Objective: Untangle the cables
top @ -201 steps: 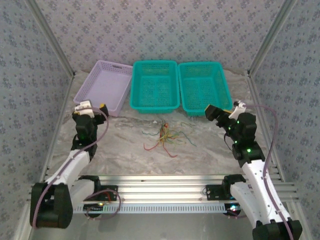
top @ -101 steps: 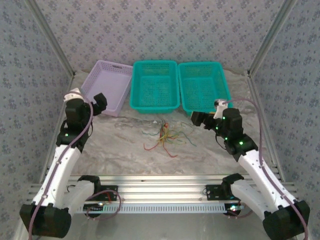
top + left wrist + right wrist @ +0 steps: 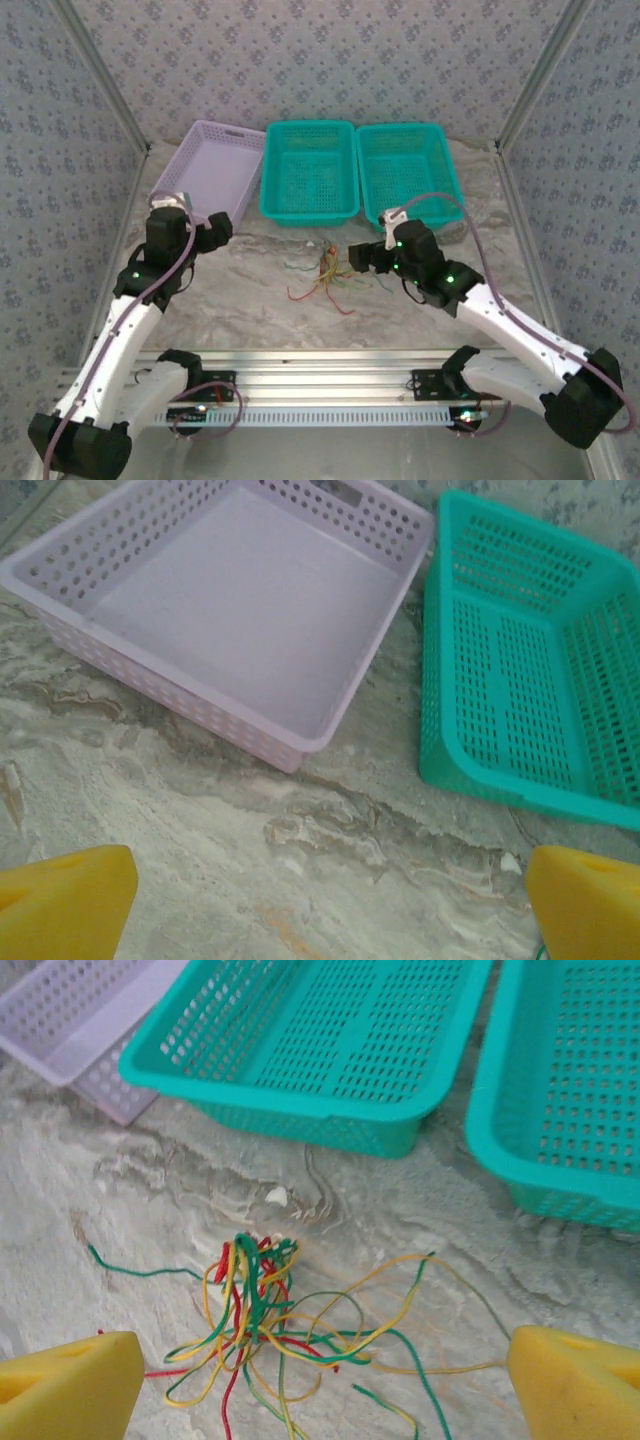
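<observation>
The cables (image 3: 325, 272) lie in a small tangle of red, yellow and green wires on the marble tabletop, in front of the middle basket. In the right wrist view the cables (image 3: 265, 1310) sit knotted left of centre, with loose loops trailing to the right. My right gripper (image 3: 320, 1390) is open above them, its yellow fingers (image 3: 70, 1385) wide apart on either side of the tangle. From above, the right gripper (image 3: 360, 257) hovers just right of the tangle. My left gripper (image 3: 212, 228) is open near the lilac basket, with nothing between its yellow pads (image 3: 60, 900).
A lilac basket (image 3: 232, 129) and two teal baskets (image 3: 310, 124) (image 3: 400, 127) stand side by side at the back. Close ahead of the left gripper are the lilac basket (image 3: 230, 610) and a teal basket (image 3: 500, 680). Patterned walls close in both sides.
The right arm has swung left and forward until its gripper hangs by the cables. The left arm has moved right, towards the lilac basket's near corner. The cables have not moved.
</observation>
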`<action>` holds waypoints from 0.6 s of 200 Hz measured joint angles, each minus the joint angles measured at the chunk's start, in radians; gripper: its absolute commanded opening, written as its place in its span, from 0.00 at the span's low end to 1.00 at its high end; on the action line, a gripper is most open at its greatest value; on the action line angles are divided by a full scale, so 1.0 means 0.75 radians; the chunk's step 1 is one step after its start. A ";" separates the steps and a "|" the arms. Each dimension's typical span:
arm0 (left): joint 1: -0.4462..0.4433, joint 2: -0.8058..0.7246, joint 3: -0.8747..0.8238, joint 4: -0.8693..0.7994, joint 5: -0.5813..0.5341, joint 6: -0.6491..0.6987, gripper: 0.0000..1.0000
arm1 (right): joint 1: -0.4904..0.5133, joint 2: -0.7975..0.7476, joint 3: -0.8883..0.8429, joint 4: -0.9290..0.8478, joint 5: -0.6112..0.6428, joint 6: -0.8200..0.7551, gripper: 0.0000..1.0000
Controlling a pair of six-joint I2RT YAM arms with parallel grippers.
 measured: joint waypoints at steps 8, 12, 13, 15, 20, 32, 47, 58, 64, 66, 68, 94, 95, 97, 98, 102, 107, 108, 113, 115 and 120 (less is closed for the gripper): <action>-0.012 0.009 0.006 -0.007 -0.003 0.007 1.00 | 0.024 0.042 0.009 0.003 0.003 0.000 0.90; -0.019 0.014 0.010 -0.012 -0.006 0.012 1.00 | 0.033 0.058 0.013 0.003 0.003 0.002 0.88; -0.021 0.015 0.011 -0.013 -0.006 0.012 1.00 | 0.036 0.066 0.013 0.004 0.002 0.001 0.88; -0.025 0.017 0.012 -0.016 -0.006 0.014 1.00 | 0.039 0.074 0.014 0.005 0.002 0.000 0.87; -0.033 0.022 0.016 -0.021 -0.006 0.017 1.00 | 0.050 0.096 0.015 0.008 0.001 0.004 0.84; -0.059 0.032 0.028 -0.037 -0.009 0.027 1.00 | 0.072 0.151 0.016 0.017 -0.016 0.011 0.80; -0.096 0.043 0.043 -0.043 -0.010 0.046 1.00 | 0.084 0.199 0.016 0.023 -0.045 0.015 0.72; -0.119 0.051 0.051 -0.049 -0.010 0.057 1.00 | 0.086 0.222 0.015 0.036 -0.080 0.018 0.69; -0.130 0.055 0.054 -0.053 -0.010 0.061 1.00 | 0.086 0.228 0.015 0.044 -0.095 0.018 0.68; -0.134 0.056 0.055 -0.054 -0.010 0.063 1.00 | 0.086 0.229 0.013 0.050 -0.103 0.024 0.68; -0.138 0.057 0.055 -0.055 -0.010 0.066 1.00 | 0.086 0.231 0.012 0.055 -0.107 0.024 0.67; -0.171 0.073 0.056 -0.071 -0.010 0.084 1.00 | 0.086 0.247 0.003 0.117 -0.187 0.046 0.58; -0.173 0.074 0.056 -0.071 -0.010 0.085 1.00 | 0.086 0.248 0.003 0.119 -0.189 0.046 0.57; -0.174 0.075 0.056 -0.072 -0.010 0.085 1.00 | 0.086 0.251 0.003 0.125 -0.197 0.047 0.57; -0.175 0.075 0.056 -0.072 -0.010 0.085 1.00 | 0.086 0.252 0.003 0.126 -0.198 0.048 0.57; -0.176 0.077 0.056 -0.072 -0.010 0.086 1.00 | 0.087 0.257 0.003 0.136 -0.211 0.051 0.56; -0.180 0.081 0.056 -0.073 -0.010 0.087 1.00 | 0.089 0.262 0.003 0.145 -0.221 0.056 0.55; -0.181 0.081 0.056 -0.073 -0.010 0.087 1.00 | 0.089 0.264 0.003 0.148 -0.225 0.056 0.55; -0.182 0.084 0.056 -0.072 -0.010 0.091 1.00 | 0.089 0.271 0.002 0.159 -0.238 0.061 0.55; -0.182 0.085 0.056 -0.072 -0.010 0.091 1.00 | 0.089 0.273 0.001 0.163 -0.244 0.063 0.55; -0.184 0.087 0.056 -0.073 -0.010 0.092 1.00 | 0.090 0.278 -0.001 0.174 -0.254 0.066 0.55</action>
